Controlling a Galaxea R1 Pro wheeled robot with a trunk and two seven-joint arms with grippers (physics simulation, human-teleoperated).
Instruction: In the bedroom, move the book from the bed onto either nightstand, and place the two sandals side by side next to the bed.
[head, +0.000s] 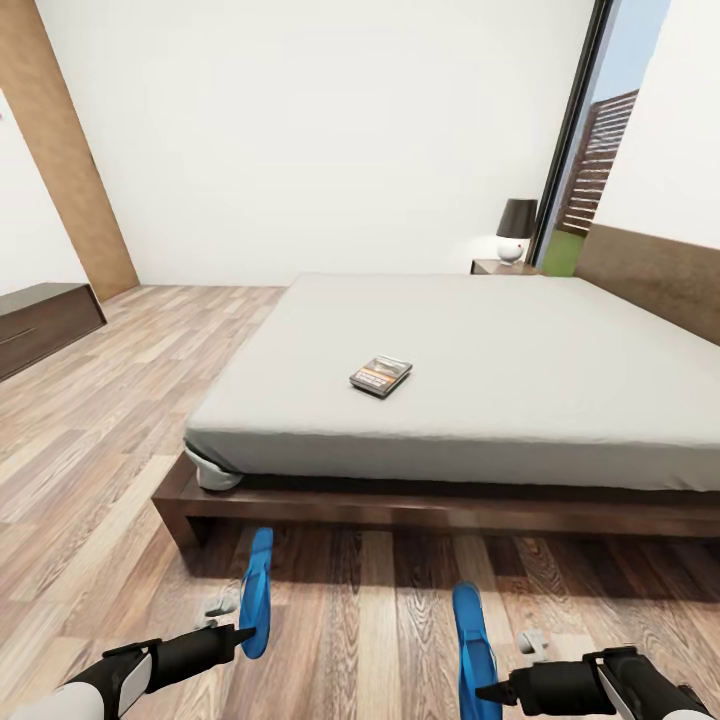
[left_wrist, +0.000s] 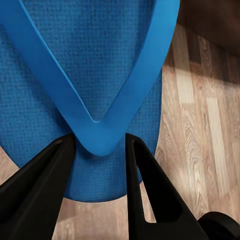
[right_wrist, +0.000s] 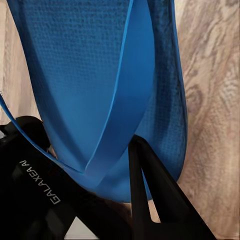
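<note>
- Across the wood-plank floor (head: 100, 420) of the bedroom stands the bed (head: 450, 380), its grey mattress reaching the near edge of the dark frame; its long side faces the robot.
- Beyond the far corner of the bed, by the window, a nightstand (head: 497, 267) carries a lamp (head: 516, 230).
- On the mattress, toward its near edge and well apart from the nightstand, lies the book (head: 381, 375), flat and untouched.
- Held above the floor just before the bed frame are the two sandals: the left sandal (head: 258, 590) and the right sandal (head: 474, 640), both turned on edge and well apart from each other.
- The left gripper (left_wrist: 97, 145) pinches the thong strap of the left sandal between its two fingers.
- The right gripper (right_wrist: 107, 165) pinches the strap of the right sandal likewise.
- Step in hand, as I judge it: placing the sandals; neither seems set flat yet.
- Next move calls for bringing the two closer, laying them sole-down side by side beside the frame, then letting go; the book comes after.
</note>
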